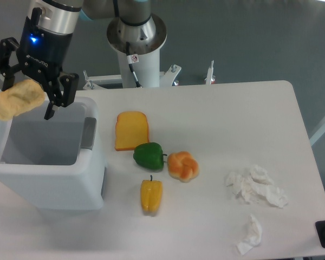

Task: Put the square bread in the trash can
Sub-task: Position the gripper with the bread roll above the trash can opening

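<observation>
Gripper, black and two-fingered at the frame's upper left, hung with jaws spread beside the pale puffy square bread above the open white plastic trash can.

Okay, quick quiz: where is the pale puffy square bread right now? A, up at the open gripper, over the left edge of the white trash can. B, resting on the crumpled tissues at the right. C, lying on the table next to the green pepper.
A: the square bread sits at the spread fingers of the gripper, above the left rim of the open trash can.
</observation>
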You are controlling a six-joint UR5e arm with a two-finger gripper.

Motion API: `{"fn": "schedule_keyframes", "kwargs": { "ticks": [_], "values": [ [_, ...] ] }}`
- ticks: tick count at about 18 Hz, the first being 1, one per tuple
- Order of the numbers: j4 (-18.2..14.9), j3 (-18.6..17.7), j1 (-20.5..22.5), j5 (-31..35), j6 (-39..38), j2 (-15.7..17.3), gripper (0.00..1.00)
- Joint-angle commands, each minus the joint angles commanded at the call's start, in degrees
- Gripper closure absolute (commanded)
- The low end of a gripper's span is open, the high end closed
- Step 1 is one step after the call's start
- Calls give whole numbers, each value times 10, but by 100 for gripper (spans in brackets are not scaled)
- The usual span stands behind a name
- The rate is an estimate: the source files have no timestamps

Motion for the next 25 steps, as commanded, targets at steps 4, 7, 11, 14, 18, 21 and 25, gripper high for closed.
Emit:
{"fn": "schedule_keyframes", "kwargs": {
  "ticks": [4, 7, 11, 14, 18, 21, 25],
  "values": [
    [0, 0, 0, 3, 3, -3, 0],
    [2, 0, 1, 4, 3, -11, 0],
    [3, -5, 1, 5, 3, -11, 0],
    [3, -5, 1, 6, 4, -14, 0],
    [18, -6, 3, 24, 10, -20, 0],
    [29, -2, 4, 27, 14, -26, 0],
    [39, -8, 13, 27, 20, -30, 0]
  ]
}}
